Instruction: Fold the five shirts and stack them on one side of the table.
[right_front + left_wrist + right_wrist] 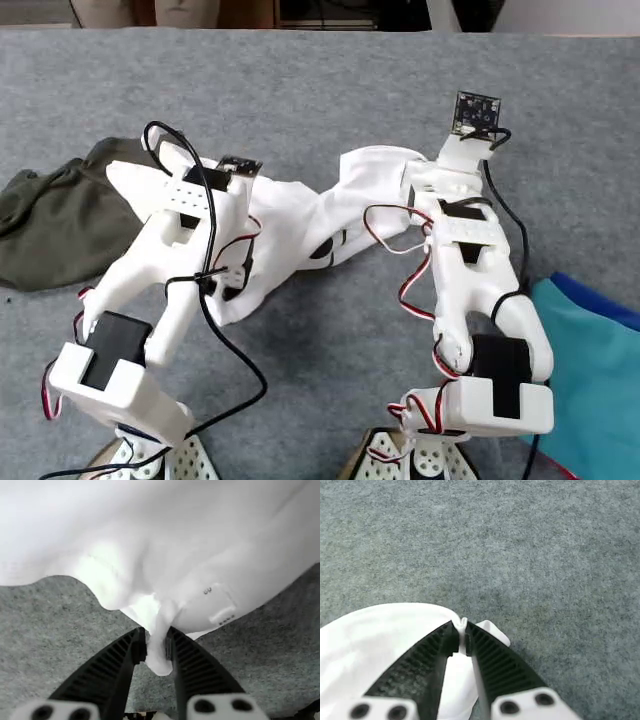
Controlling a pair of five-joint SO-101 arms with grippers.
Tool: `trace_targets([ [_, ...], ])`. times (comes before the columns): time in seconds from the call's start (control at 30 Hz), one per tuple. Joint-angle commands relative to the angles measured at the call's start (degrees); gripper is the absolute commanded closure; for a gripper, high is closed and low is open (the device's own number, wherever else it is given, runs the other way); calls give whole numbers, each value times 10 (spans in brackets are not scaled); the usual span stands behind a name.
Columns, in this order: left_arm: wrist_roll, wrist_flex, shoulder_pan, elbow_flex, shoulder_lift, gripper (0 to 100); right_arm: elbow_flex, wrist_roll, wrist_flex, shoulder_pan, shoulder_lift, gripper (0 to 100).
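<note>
Olive shirt (pixel 60 215) lies crumpled at the table's (pixel 330 90) left. The left gripper (pixel 156 644) clamps a fold of the white shirt (pixel 300 218), twisted mid-table; the right gripper (pixel 462 634) pinches only its thin edge, a hold that could slip under tension. Teal shirt (pixel 590 350) waits far right.

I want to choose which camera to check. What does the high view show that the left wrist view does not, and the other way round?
The high view adds a green shirt and a teal shirt, lying at opposite sides of the table. The left wrist view adds the left gripper up close, its fingers shut on a fold of cloth, and a small label near them. Both share the white shirt and the grey table.
</note>
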Motion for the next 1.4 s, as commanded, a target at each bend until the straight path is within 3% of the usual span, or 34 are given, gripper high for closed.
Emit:
trace_targets([
  [0.0,8,10,4,-27,-11,829,-28,-4,2,-10,1,994],
  [0.47,21,11,5,-25,-11,828,-28,-4,2,-9,1,994],
  [0.67,19,11,7,-25,-10,957,-28,-4,2,-9,1,994],
  [1.07,21,13,3,-30,-11,962,-28,-4,2,-9,1,994],
  [1.37,18,135,3,-208,-67,981,-29,-3,4,-7,-16,994],
])
